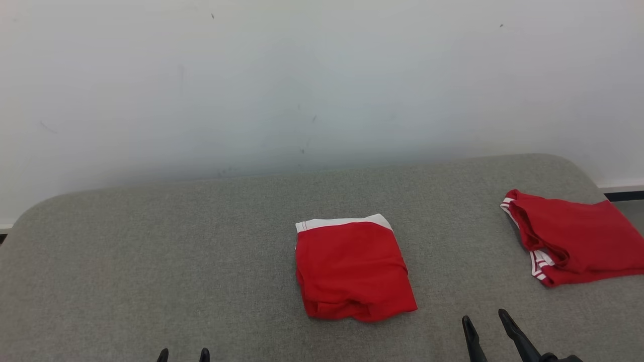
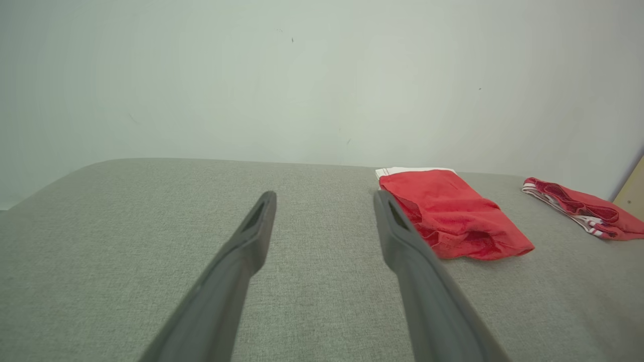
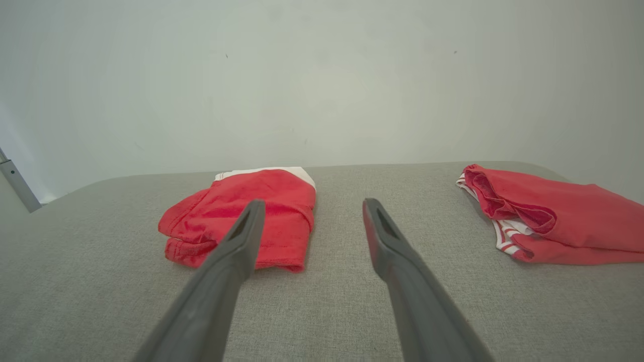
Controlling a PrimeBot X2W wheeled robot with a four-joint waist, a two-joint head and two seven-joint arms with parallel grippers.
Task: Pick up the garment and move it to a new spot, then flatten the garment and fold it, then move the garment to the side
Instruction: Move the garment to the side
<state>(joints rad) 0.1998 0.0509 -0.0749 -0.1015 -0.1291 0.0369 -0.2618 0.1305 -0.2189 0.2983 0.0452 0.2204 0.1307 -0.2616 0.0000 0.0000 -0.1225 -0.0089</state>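
The grey desk (image 1: 126,261) is looked down on from high up by the head view, faced toward the white wall (image 1: 302,75). The wrist views are set low (just over the desk), pointed along the left claw (image 2: 324,197) and the right claw (image 3: 313,202). The folded red garment (image 1: 352,271) and the other red garment (image 1: 573,236) are shared by all three.

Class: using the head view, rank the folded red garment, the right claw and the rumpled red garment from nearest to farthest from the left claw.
1. The folded red garment, in the centre, ahead and to the right of the left claw.
2. The right claw, low down, further right.
3. The rumpled red garment, at the far right.
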